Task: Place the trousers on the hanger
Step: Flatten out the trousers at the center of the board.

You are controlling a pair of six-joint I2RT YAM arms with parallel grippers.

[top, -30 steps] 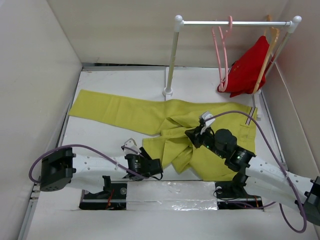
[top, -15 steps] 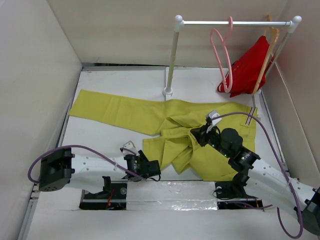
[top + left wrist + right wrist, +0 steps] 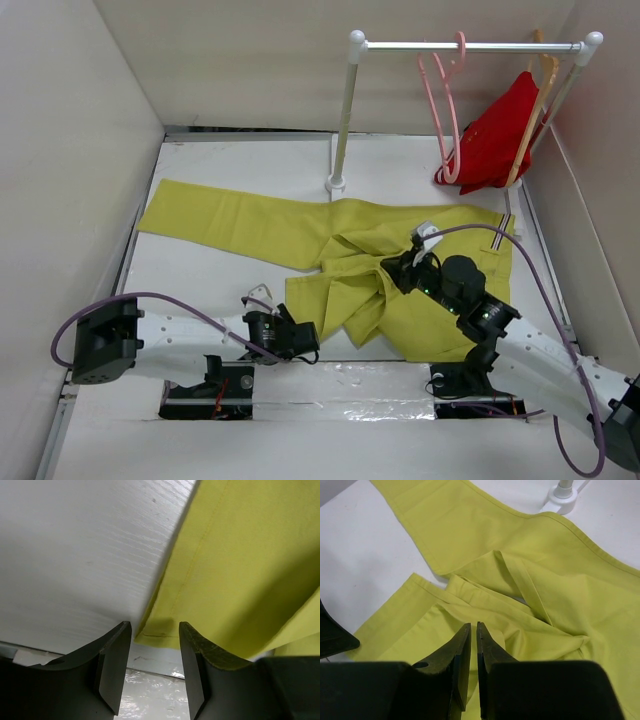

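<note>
Framing trousers [image 3: 240, 555] hem corner, left jaws apart

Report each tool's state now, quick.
Left tool: open, over the trousers hem, gripping nothing.
Right tool: shut, empty, above the trousers.
</note>
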